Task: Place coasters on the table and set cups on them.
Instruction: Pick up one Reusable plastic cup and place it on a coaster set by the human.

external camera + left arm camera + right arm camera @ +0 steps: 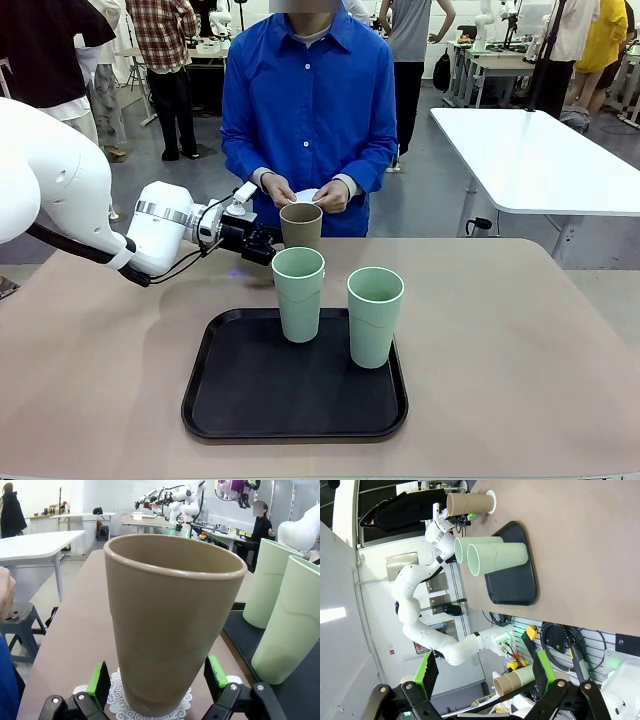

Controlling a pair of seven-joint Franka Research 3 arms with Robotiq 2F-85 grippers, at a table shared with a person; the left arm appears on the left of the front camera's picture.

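A tan-brown cup (300, 225) stands upright on a lacy white coaster (117, 700) on the beige table (520, 350), just beyond the tray's far edge. My left gripper (262, 245) is open around the cup's lower part, its green pads (100, 680) on either side with small gaps showing. Two mint green cups (299, 293) (374, 315) stand on the black tray (230, 400). Behind the tan cup, the person's hands hold white coasters (305, 195). High above the table my right gripper (484, 672) is open with nothing between its fingers; far below it are the tan cup (467, 502) and tray (515, 587).
A person in a blue shirt stands at the table's far side, hands close behind the tan cup. A white table (540, 160) stands at the back right. Bare table top lies left and right of the tray.
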